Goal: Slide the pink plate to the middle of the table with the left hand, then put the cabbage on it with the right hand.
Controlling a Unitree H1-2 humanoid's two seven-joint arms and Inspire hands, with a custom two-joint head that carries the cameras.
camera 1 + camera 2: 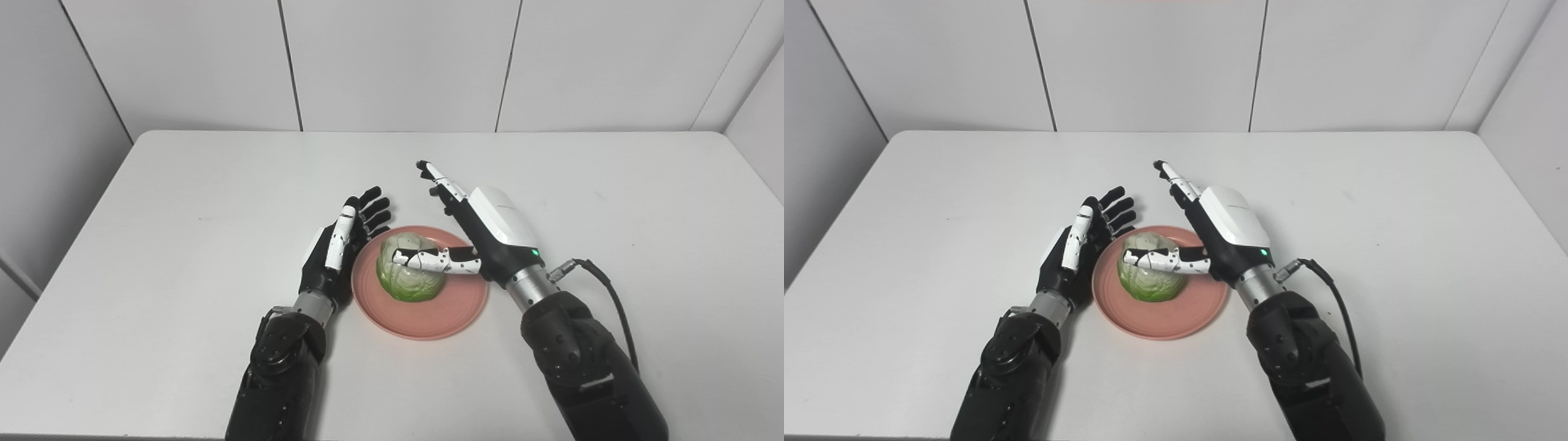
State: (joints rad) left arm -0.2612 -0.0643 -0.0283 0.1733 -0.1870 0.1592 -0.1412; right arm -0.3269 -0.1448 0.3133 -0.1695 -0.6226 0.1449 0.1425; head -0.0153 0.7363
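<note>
Cabbage (409, 274) is seen resting on the pink plate (429, 318) near mid-tabletop (184, 245). The right robot hand (474, 233) is spread open above it, thumb across the top; the left robot hand (343, 251) is held open beside the rim. Only withdrawal appears needed.

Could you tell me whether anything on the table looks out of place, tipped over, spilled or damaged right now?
Nothing stands out. The cabbage sits on the pink plate, which lies flat on the table. The left robot hand is open beside the plate; the right robot hand is open over it.
</note>
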